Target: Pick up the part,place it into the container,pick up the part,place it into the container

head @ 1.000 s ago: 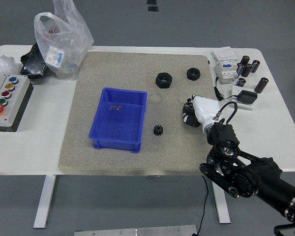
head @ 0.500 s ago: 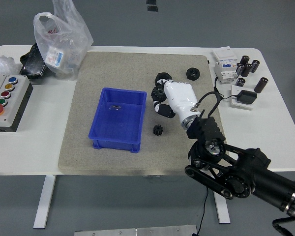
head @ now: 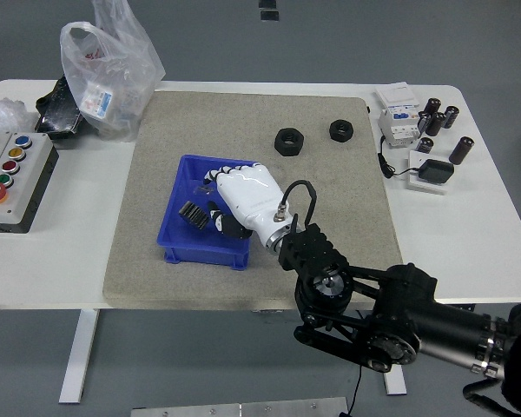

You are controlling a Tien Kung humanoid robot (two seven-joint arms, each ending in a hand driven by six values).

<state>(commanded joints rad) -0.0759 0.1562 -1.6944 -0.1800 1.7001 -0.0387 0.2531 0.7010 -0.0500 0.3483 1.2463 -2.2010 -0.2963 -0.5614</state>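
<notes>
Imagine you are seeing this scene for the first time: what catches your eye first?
The robot's white right hand reaches over the blue container at the mat's centre, with a black gear at its fingertips. Next, the two black nuts behind it and the crumpled plastic bag at the far left.

A white table [head: 504,252] carries a grey mat [head: 217,113] and a button box [head: 13,178].

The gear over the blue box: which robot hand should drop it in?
The right hand. It has already let go of the black gear right above the blue box. The left hand is not in view.
</notes>
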